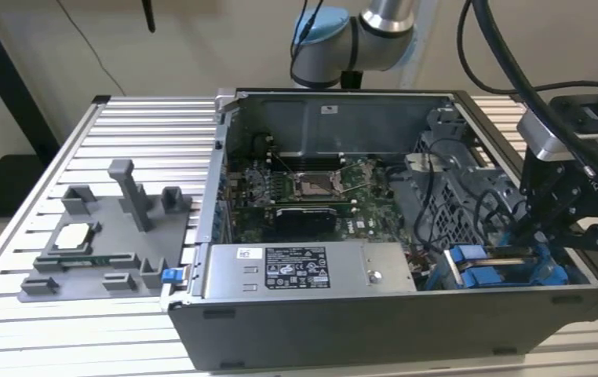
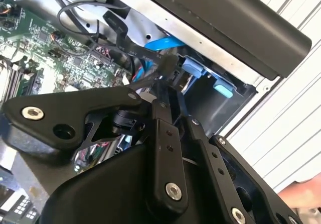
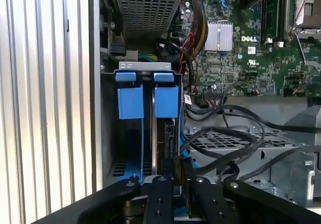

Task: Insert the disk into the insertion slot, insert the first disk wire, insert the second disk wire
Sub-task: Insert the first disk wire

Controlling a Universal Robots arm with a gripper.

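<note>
Found disk in bright blue plastic carrier (image 3: 166, 102) seated on edge inside grey perforated sheet-metal drive bay (image 3: 145, 66), at corner of open dark grey computer case (image 1: 383, 330) on slatted aluminium table (image 1: 27, 330). Logged black two-finger gripper (image 3: 178, 162) poised right at bay, close by loose black cables (image 3: 251, 118). Saw fingers drawn nearly together; could not tell whether anything was pinched.

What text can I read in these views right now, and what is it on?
Power-supply sticker: black-and-white print, too small to read.
Back-wall sticker: too small to read.
Motherboard: a white maker's logo, plus small white markings and stickers, too small to read.
</note>
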